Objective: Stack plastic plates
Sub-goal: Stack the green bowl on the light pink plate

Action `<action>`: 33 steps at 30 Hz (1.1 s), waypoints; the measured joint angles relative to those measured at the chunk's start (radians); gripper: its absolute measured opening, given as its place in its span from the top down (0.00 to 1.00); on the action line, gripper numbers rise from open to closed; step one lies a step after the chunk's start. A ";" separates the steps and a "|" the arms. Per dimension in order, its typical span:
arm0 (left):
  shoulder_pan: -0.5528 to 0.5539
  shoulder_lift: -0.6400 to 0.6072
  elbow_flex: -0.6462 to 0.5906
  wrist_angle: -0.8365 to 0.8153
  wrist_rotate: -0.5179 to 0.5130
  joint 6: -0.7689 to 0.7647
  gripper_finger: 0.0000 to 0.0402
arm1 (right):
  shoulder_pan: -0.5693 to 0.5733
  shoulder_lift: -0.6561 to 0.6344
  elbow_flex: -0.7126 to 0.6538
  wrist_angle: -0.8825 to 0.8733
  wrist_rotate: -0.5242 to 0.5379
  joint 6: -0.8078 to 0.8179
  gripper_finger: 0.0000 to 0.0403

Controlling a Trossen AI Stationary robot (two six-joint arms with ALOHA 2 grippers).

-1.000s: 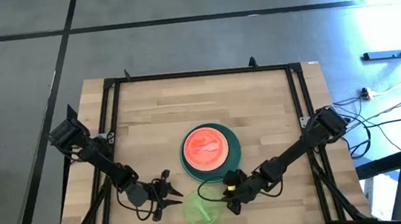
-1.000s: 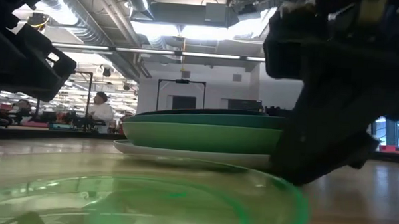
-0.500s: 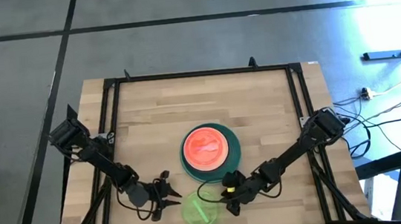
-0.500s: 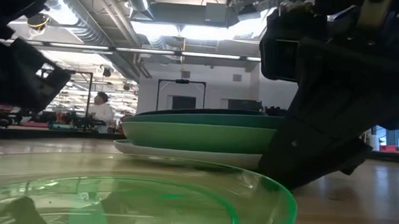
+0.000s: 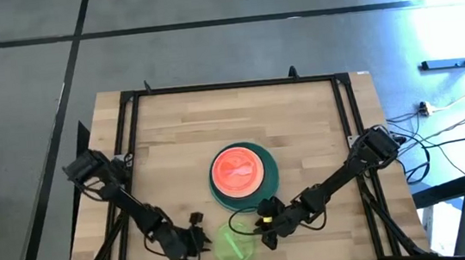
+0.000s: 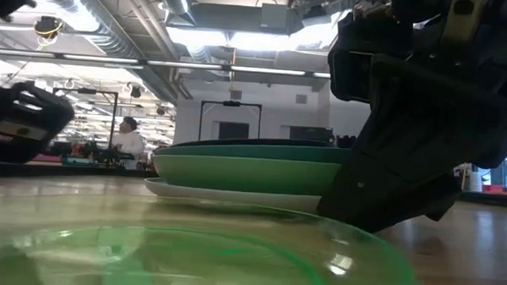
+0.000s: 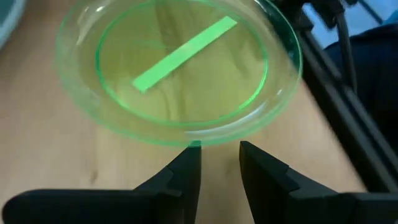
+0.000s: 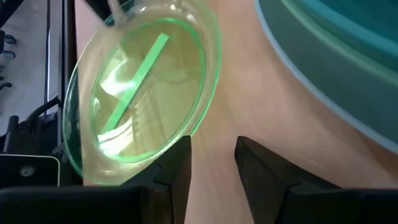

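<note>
Between both pincers | lime plate (image 5: pixel 231 244) | left pincer (image 5: pixel 199 240) narrow | right pincer (image 5: pixel 266 235) narrow

The left gripper (image 5: pixel 199 240) moved down beside the lime plate (image 5: pixel 231 243), from above its left rim to lower beside it; its elbow also swung lower along the table's (image 5: pixel 301 123) near edge. The right gripper (image 5: pixel 264 228) crept slightly closer to the lime plate from the other side. In the low view the lime plate's rim reached a little farther right.
</note>
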 joint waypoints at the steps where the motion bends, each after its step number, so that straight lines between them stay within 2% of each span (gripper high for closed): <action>1: 0.008 0.016 0.019 0.003 0.014 0.007 0.74 | 0.000 0.000 0.000 0.000 0.000 0.000 0.67; 11: 0.057 0.039 0.062 0.001 0.074 0.051 0.74 | 0.000 0.000 0.000 -0.003 -0.003 0.001 0.67; 33: 0.058 0.040 0.062 0.000 0.072 0.051 0.74 | 0.000 -0.015 -0.001 -0.001 -0.072 0.066 0.67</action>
